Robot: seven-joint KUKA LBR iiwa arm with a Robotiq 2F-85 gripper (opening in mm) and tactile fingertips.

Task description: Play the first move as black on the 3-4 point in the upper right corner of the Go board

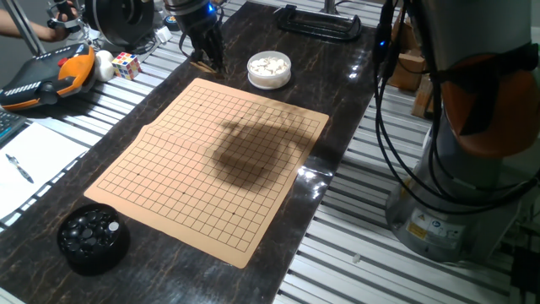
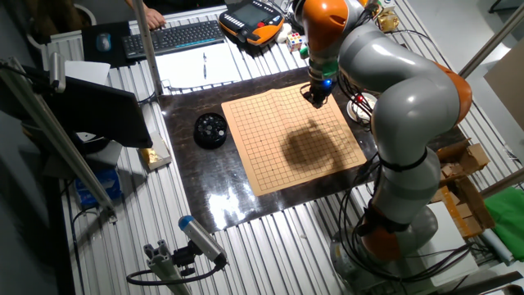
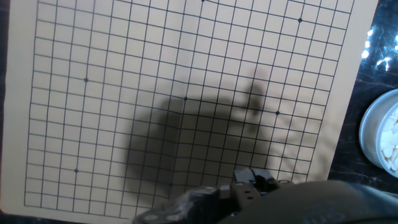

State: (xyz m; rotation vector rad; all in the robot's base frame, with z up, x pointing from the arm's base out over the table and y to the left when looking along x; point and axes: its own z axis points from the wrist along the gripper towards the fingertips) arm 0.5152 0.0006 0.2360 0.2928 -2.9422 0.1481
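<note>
Fingers: the gripper (image 2: pixel 316 97) hangs above the far side of the board, well clear of the surface; the fingers are closed, but whether anything thin sits between them cannot be told. In the hand view only a blurred dark edge of the hand shows along the bottom.

Go board (image 1: pixel 211 165): flat on the dark tabletop (image 1: pixel 337 127), grid bare, no stone on any line that shows; a soft shadow of the arm lies across its middle, below and in front of the fingers.

Black bowl (image 1: pixel 93 238): at the board's near-left corner in one fixed view, well apart from the fingers, across the whole board from them; it is heaped with glossy black stones (image 1: pixel 89 226).

Black stone for the move: no single stone can be picked out, on the board or in the fingers; the only black ones seen are those in the black bowl.

White bowl (image 1: pixel 269 69): just off the board's far edge, near the fingers and to one side of them, holding white stones (image 1: pixel 269 63); its rim shows at the right edge of the hand view.
</note>
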